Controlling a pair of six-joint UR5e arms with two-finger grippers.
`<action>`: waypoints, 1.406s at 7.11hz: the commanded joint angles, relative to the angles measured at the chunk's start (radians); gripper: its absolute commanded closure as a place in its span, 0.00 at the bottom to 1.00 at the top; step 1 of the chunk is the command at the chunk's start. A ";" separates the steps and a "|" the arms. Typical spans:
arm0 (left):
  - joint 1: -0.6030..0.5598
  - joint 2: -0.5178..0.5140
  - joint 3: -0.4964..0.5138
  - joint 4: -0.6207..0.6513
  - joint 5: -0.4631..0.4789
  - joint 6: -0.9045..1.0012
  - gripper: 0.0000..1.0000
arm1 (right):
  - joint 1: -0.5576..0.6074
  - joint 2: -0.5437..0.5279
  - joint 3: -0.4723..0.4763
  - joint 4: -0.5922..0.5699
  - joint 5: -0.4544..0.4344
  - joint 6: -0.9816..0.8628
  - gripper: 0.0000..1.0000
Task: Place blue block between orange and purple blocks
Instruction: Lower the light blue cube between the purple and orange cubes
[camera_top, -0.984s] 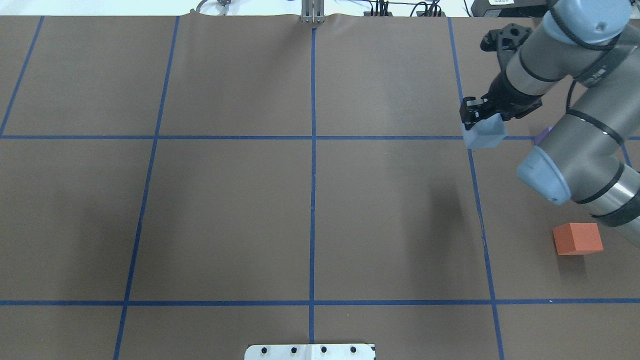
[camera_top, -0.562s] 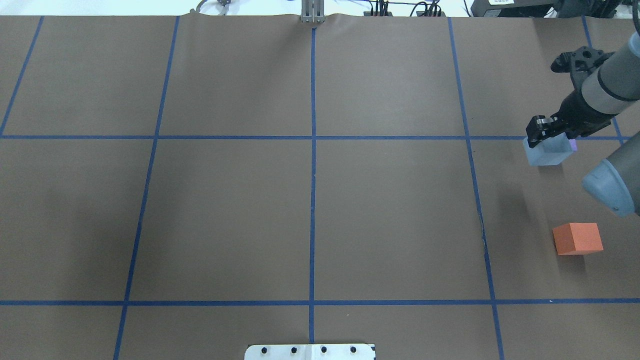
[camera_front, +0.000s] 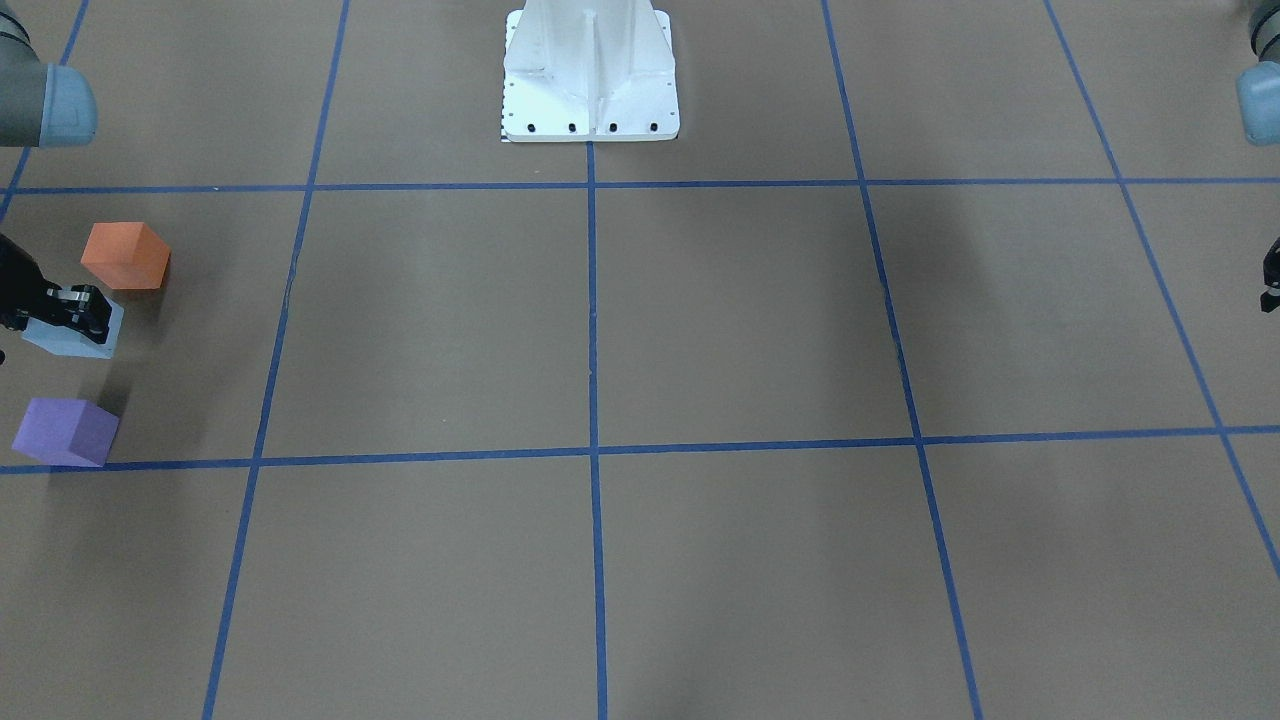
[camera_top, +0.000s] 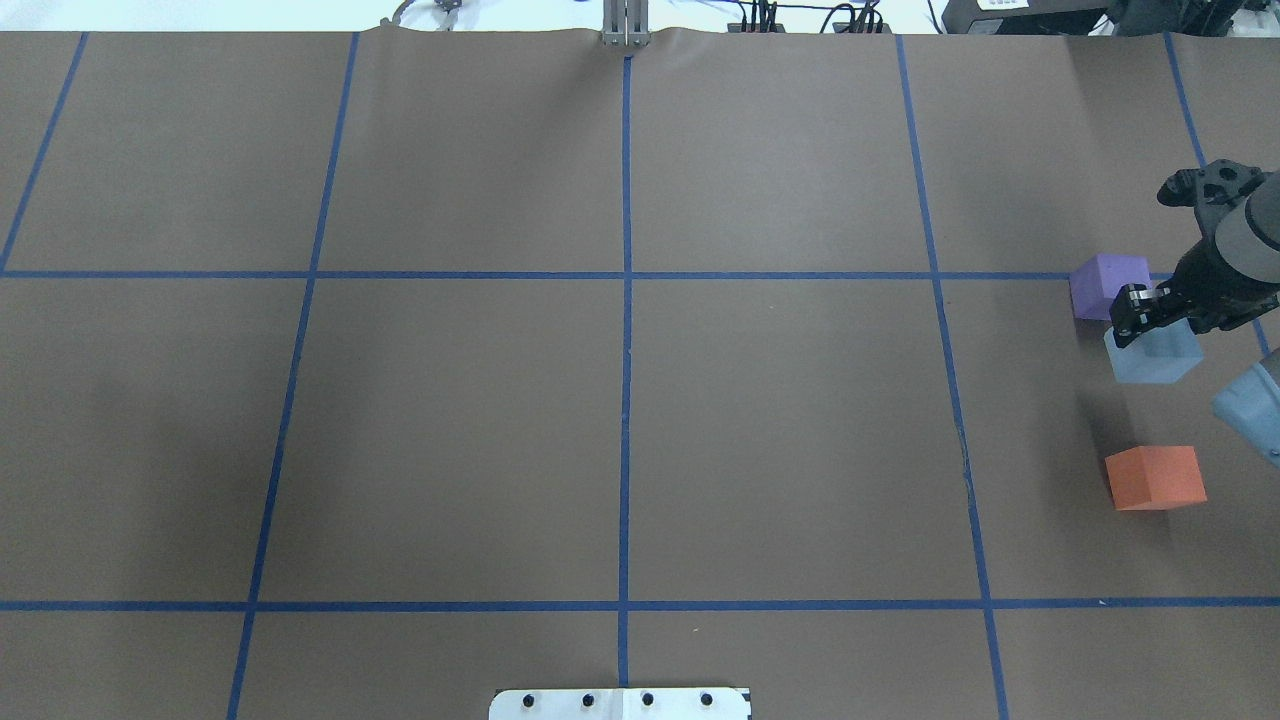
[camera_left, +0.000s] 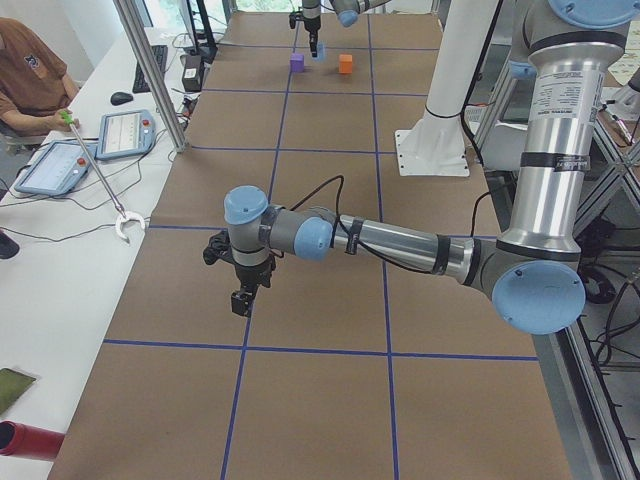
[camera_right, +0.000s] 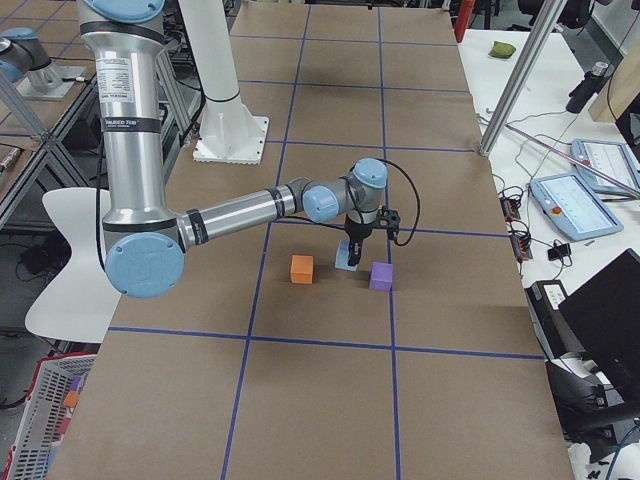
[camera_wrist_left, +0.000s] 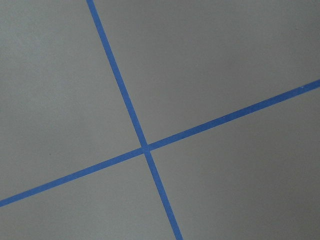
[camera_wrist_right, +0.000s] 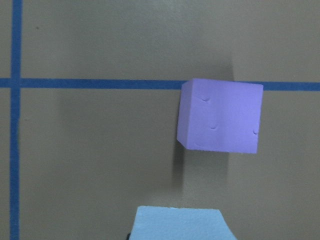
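My right gripper (camera_top: 1150, 322) is shut on the light blue block (camera_top: 1156, 360) and holds it low over the table's right end. The blue block is between the purple block (camera_top: 1105, 285) farther out and the orange block (camera_top: 1155, 478) nearer the robot, closer to the purple one. The front view shows the same row: orange (camera_front: 125, 255), blue (camera_front: 72, 340), purple (camera_front: 65, 432). The right wrist view shows the purple block (camera_wrist_right: 220, 116) and the blue block's top edge (camera_wrist_right: 177, 225). My left gripper (camera_left: 240, 298) hangs over bare table at the other end; it is open.
The white robot base plate (camera_front: 590, 75) stands at the table's near middle edge. Blue tape lines (camera_top: 626, 330) divide the brown table into squares. A side table with tablets (camera_left: 110, 140) and a seated person lies past the far edge.
My right gripper has carried the blue block rightwards and towards the robot, from left of the purple block to the gap between purple and orange. The purple block is now uncovered.
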 joint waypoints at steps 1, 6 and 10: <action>0.000 -0.004 -0.001 0.000 0.000 0.000 0.00 | -0.006 0.008 -0.052 0.027 0.002 -0.001 1.00; 0.003 -0.004 0.002 0.000 0.002 0.002 0.00 | -0.046 0.049 -0.131 0.051 0.003 -0.002 0.97; 0.005 -0.009 0.002 0.002 0.002 0.002 0.00 | -0.045 0.033 -0.120 0.051 0.006 -0.002 0.50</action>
